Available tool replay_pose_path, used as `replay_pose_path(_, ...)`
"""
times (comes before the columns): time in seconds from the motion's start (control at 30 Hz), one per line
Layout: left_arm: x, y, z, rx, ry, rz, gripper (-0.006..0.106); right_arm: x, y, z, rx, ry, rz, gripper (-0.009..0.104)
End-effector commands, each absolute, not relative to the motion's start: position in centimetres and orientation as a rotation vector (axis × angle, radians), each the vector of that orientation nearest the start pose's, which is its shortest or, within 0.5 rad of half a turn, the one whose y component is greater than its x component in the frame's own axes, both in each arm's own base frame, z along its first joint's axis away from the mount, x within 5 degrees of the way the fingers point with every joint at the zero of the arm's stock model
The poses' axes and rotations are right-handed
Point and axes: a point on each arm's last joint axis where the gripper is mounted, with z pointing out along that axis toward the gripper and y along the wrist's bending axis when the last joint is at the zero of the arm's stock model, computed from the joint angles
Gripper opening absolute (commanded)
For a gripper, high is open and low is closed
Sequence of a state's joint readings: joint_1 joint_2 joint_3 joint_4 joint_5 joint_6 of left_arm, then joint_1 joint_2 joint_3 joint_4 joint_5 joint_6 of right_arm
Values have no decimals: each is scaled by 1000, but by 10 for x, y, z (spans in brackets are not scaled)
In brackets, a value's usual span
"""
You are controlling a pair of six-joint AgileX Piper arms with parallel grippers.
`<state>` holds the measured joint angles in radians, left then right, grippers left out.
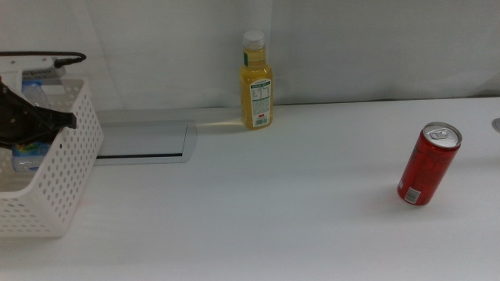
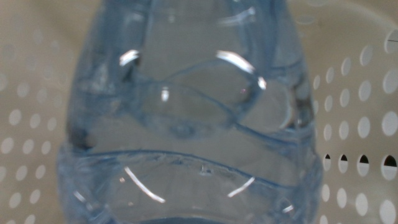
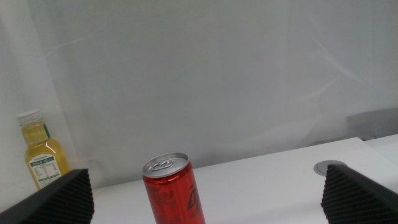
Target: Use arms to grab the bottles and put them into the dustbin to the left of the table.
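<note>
The clear water bottle fills the left wrist view, with the dustbin's perforated wall right behind it. In the middle view my left gripper is shut on this bottle inside the white dustbin at the table's left. The yellow juice bottle stands upright at the back centre. The red can stands upright on the right. My right gripper is open, higher than the can and some way short of it; the juice bottle shows far beyond.
A flat grey panel is set into the white table beside the dustbin. A round grey grommet sits in the tabletop beyond the can, at the right edge of the middle view. A white backdrop closes the far side.
</note>
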<state>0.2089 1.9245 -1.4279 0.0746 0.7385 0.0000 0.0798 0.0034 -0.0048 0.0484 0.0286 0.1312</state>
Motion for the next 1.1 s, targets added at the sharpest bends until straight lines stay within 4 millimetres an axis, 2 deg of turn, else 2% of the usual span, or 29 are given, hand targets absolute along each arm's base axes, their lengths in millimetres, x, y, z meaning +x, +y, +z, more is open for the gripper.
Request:
replay_pose_path(0.0,405,90,221,-242,2649,136,8,56,4,201,66,1511,187,103)
replay_pose_path(0.1,406,90,222,-241,2636,137,24,56,4,201,66,1513,187,103)
replay_pose_path(0.27,406,90,222,-251,2630,135,70,56,4,201,66,1513,187,103)
replay_pose_path(0.37,406,90,222,-284,2624,126,91,56,4,201,66,1513,187,103)
replay_pose_path(0.63,406,90,223,-321,2617,117,93,56,4,201,66,1513,187,103)
replay_pose_path(0.77,402,89,243,-328,2556,117,93,56,4,201,66,1511,187,103)
replay_pose_path(0.87,395,88,269,-319,2481,122,93,56,4,201,66,1511,187,103)
replay_pose_path(1.07,367,76,344,-322,2277,37,93,56,4,201,66,1511,187,103)
